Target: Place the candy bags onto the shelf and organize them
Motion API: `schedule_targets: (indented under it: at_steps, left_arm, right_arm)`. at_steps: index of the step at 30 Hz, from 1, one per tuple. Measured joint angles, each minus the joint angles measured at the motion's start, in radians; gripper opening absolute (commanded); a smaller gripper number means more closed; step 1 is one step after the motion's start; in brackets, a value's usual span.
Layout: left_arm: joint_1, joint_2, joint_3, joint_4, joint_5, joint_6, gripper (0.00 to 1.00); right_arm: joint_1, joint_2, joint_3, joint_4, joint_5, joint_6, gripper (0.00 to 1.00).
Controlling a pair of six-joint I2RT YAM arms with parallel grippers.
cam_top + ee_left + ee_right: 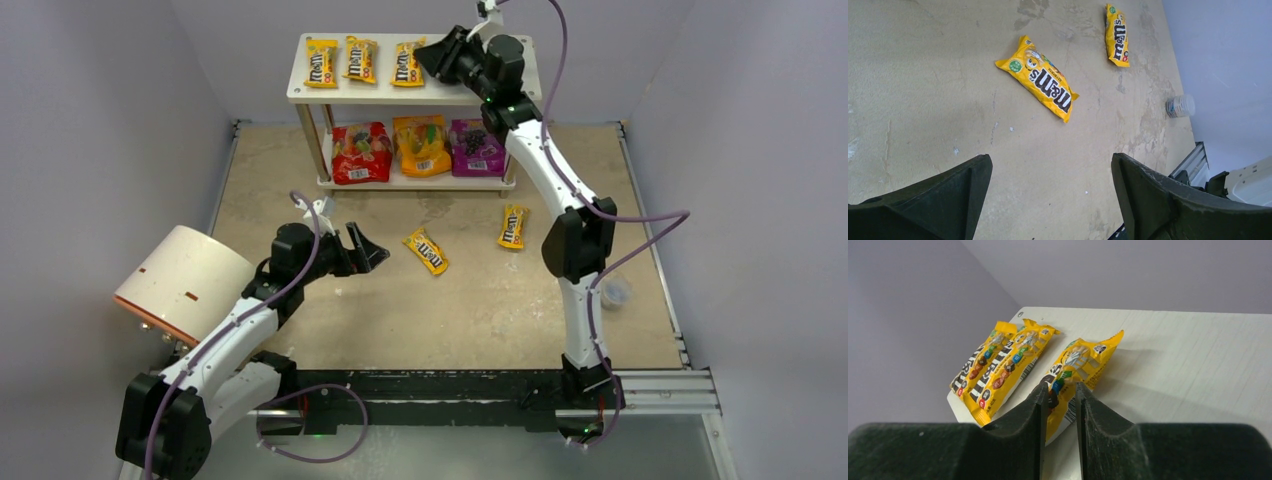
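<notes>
While left claw [368, 252] gapes, right claw [1058, 390] narrow, I count three yellow packets [360, 60] on shelf [440, 95] at twelve, two on desk [480, 310].

arms [537, 160]: white links, black joints | cables [640, 217]: purple | left gripper [1049, 160]: black wedge-shaped fingers [1158, 200]

A fixed camera is looking down from high behind the near edge of the table [470, 310], taking in all of it and the shelf [370, 96] at its far side. The left wrist camera is hovering low, facing two loose M&M's packets [1040, 80] [1117, 35]. The right wrist camera is sitting close over the shelf's top board [1173, 350], facing three shelved M&M's packets [980, 370] [1015, 360] [1080, 362]. The overhead view is sharing both groups.
</notes>
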Motion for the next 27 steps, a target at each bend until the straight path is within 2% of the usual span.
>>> schedule_targets:
  at_steps: [23,27]
  left_arm:
    - [0.000,0.000,-0.006,0.003,0.000,0.000,0.93]
    - [0.000,0.000,-0.011,0.004,-0.001,0.000,0.93]
  right_arm:
    - [0.036,0.039,0.049,0.015,0.002,0.022,0.28]
    - [0.043,0.034,0.029,0.041,0.019,0.022,0.30]
